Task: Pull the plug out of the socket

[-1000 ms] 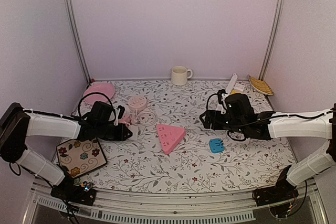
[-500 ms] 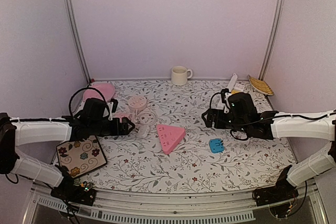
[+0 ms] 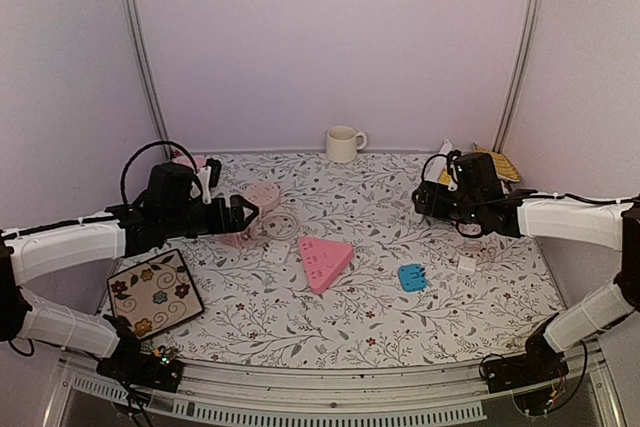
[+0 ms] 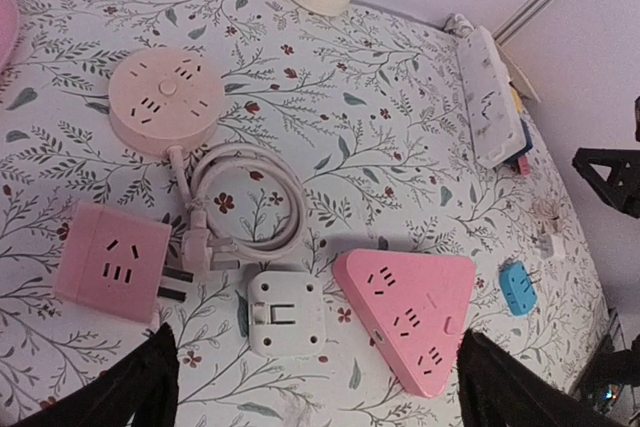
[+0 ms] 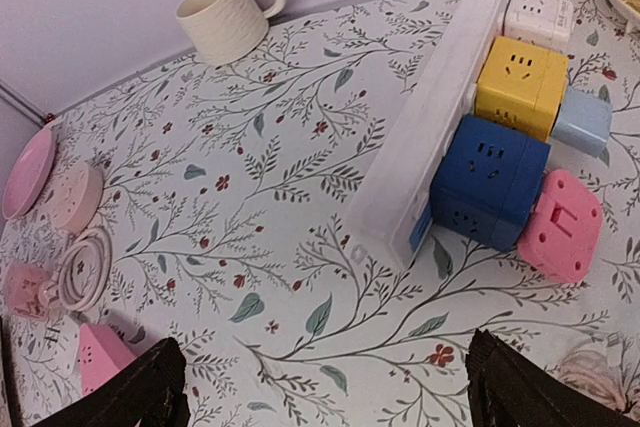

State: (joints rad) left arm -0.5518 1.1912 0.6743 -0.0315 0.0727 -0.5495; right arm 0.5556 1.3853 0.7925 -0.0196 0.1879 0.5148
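L fingers [image 4: 135, 392] off plug [image 4: 287, 312] (wide apart)

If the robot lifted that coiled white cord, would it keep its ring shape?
Probably not: the cord lies in loose soft loops, so it would likely sag and uncoil. It seems joined to the round pink socket, which might drag along.

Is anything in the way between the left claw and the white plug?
No, nothing visible does. The open left gripper hangs near the white plug, which lies uncovered beside the pink socket cube.
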